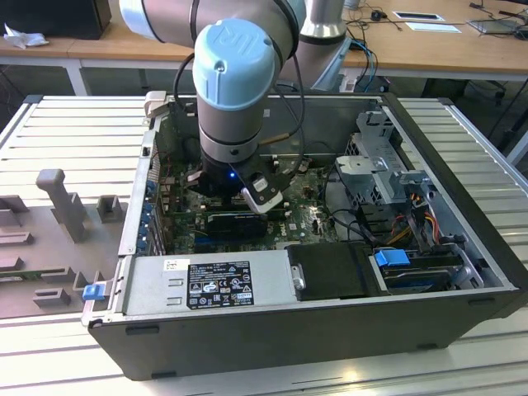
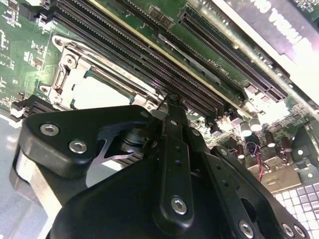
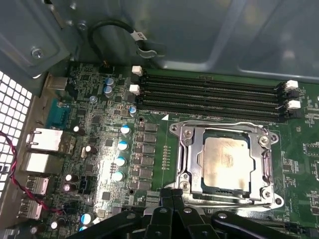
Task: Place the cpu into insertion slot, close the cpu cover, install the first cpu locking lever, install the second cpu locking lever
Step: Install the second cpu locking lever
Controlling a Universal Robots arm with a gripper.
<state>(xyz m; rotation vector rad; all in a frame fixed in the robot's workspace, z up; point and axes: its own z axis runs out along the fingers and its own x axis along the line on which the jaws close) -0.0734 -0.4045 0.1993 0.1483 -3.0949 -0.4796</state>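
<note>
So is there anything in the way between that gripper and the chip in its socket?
Nothing visible. In the first wrist view the gripper hangs right beside the cpu cover, which lies flat over the cpu. Only that metal frame rims the chip.

You can't see the insertion slot [image 1: 216,198] in the exterior view: the arm's wrist [image 1: 233,124] and the gripper [image 1: 247,196] stand in front of it, so the cpu and its cover are hidden there. In the second wrist view the gripper's black linkage [image 2: 149,184] covers the near half of the cpu cover [image 2: 75,74], and the cpu [image 2: 102,94] is washed out by glare. In the first wrist view the gripper [image 3: 172,196] cuts across the cover's near edge [image 3: 234,198], so you can't tell how the lever there sits. The jaws are together. The 4 long memory slots [image 3: 209,97] run behind the cover frame.
</note>
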